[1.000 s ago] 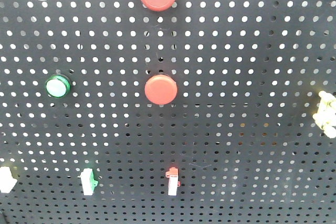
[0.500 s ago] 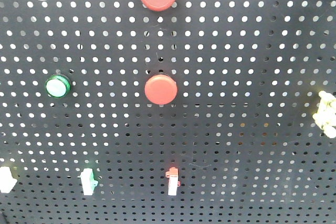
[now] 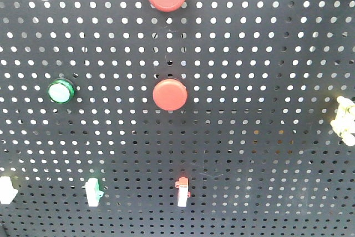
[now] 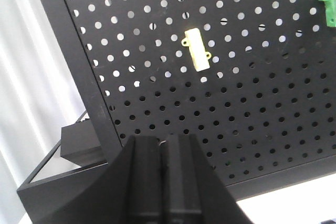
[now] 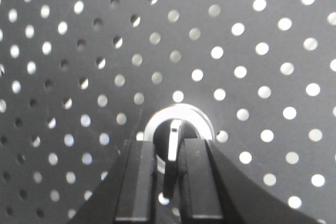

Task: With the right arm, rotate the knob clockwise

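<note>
The small rotary knob with a narrow upright tab (image 5: 173, 129) sits inside a bright silver collar ring (image 5: 178, 113) on the black perforated metal panel (image 5: 262, 51). It shows only in the right wrist view, low and central, and I cannot place it in the front view. It looks like a rigid selector fixed to the panel, so it should turn about its own axis against some spring or detent stiffness rather than spin freely. The tab is thin and smooth, probably slippery. The hold belongs on its two flat faces, square and deep, so the twist does not cam the fingers off. The right gripper (image 5: 170, 149) straddles that tab, with a black finger (image 5: 137, 182) close at each side. Dark slivers show between finger and tab, so I cannot tell whether the pads actually press on it.

Farther out, the left gripper (image 4: 161, 150) has its fingers together on nothing, near the panel's lower left corner and below a pale yellow plastic block (image 4: 196, 49). The front view shows a red round push button (image 3: 170, 94) mid-panel and a green round button (image 3: 60, 91) to its left
</note>
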Robot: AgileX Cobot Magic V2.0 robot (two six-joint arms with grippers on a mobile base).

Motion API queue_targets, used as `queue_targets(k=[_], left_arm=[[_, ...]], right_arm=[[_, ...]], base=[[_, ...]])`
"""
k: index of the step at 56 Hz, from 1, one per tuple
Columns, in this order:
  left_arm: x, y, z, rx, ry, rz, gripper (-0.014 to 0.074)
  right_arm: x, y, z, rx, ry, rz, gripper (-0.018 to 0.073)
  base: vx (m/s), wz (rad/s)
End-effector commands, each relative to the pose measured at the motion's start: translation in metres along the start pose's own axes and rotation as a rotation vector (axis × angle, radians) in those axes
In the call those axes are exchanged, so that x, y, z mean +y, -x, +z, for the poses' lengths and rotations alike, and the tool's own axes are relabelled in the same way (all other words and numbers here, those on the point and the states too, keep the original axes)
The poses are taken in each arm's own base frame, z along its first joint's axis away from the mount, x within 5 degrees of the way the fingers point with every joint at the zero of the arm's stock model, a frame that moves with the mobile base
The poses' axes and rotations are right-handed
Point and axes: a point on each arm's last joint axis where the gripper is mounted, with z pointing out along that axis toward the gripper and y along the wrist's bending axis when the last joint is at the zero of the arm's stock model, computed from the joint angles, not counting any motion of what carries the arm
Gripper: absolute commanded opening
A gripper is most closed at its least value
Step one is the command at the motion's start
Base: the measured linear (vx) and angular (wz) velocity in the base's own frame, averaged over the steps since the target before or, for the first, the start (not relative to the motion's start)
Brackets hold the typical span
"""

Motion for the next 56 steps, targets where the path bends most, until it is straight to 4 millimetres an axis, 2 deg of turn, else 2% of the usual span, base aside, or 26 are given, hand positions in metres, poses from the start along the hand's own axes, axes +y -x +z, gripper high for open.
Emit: queue_targets(k=[1,11,20,40,50,56], left_arm=[[-0.002,-0.003,-0.001,-0.060,0.005,-0.010,-0.0006],[-0.002,-0.003,-0.001,-0.060,0.005,-0.010,-0.0006],[-0.002,-0.003,-0.001,-0.060,0.005,-0.010,-0.0006],[-0.002,-0.003,-0.001,-0.060,0.005,-0.010,-0.0006],[-0.002,-0.003,-0.001,-0.060,0.005,-0.010,-0.0006],[-0.002,-0.003,-0.001,-0.060,0.005,-0.010,-0.0006]], right_arm=[[-0.009,0.006,-0.001,-0.022,-0.057,0.002,0.0159],[-0.009,0.005,0.001,-0.023,-0.055,0.052,-0.0015],[-0.008,0.007,0.001,-0.043,-0.047,0.202,-0.0009],[-0.009,0.015,0.000,-0.143,0.004,0.876,-0.0008],[-0.014,0.019,-0.001,-0.214,0.006,1.241,-0.0008],[-0.017,0.019,-0.002,-0.250,0.001,1.402,-0.0008]], base=[[0.00,0.00],[0.00,0.00],[0.00,0.00],[0.00,0.00],[0.00,0.00],[0.00,0.00]])
